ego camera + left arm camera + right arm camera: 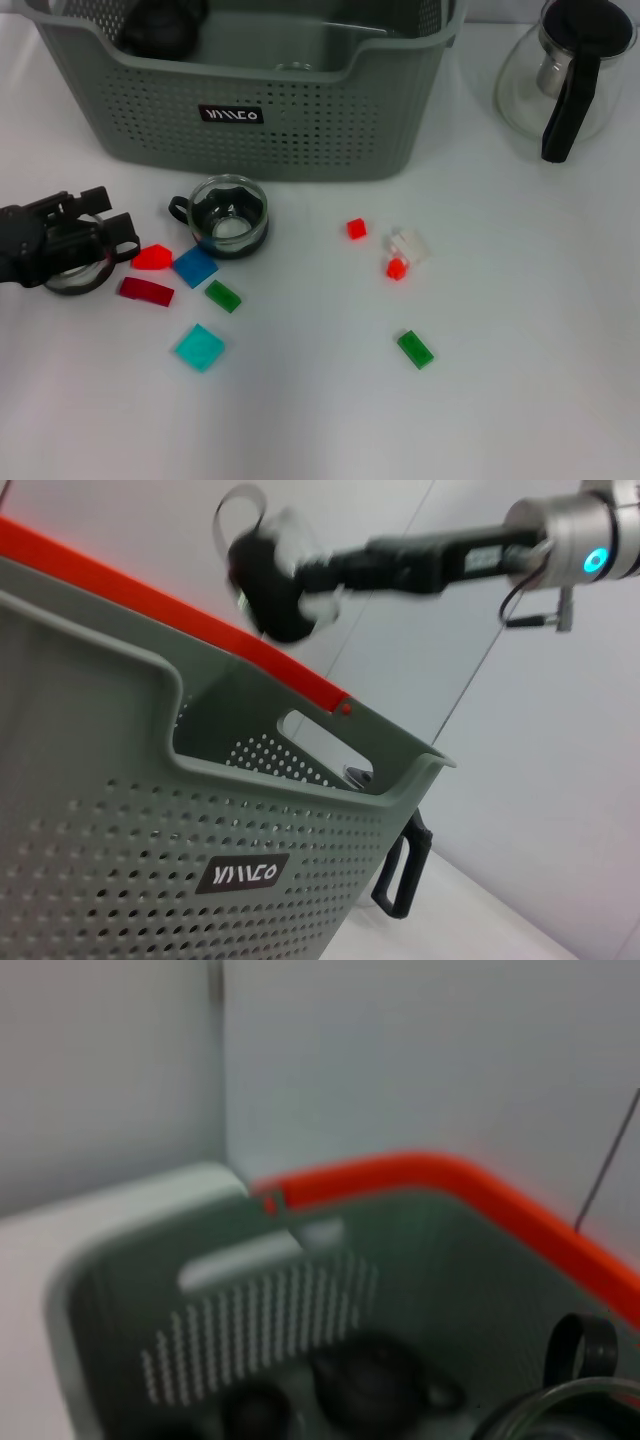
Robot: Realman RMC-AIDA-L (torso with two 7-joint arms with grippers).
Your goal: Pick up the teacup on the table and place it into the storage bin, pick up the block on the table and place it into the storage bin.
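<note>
The grey-green storage bin (300, 130) stands at the back of the table; it also shows in the left wrist view (120, 810) and the right wrist view (250, 1290). My right gripper (160, 25) hangs over the bin, shut on a glass teacup (295, 530), whose rim and handle show in the right wrist view (575, 1385). My left gripper (112, 212) lies low at the table's left, open, over another glass teacup (70, 280). A third teacup (230, 215) stands in front of the bin. Next to it lie red (153, 257), blue (195, 266) and green (223, 296) blocks.
A glass teapot (565, 70) with a black handle stands at the back right. More blocks lie around: dark red (146, 291), cyan (200, 347), small red (356, 228), clear (408, 243), green (415, 349). Dark rounded shapes (370, 1380) lie on the bin floor.
</note>
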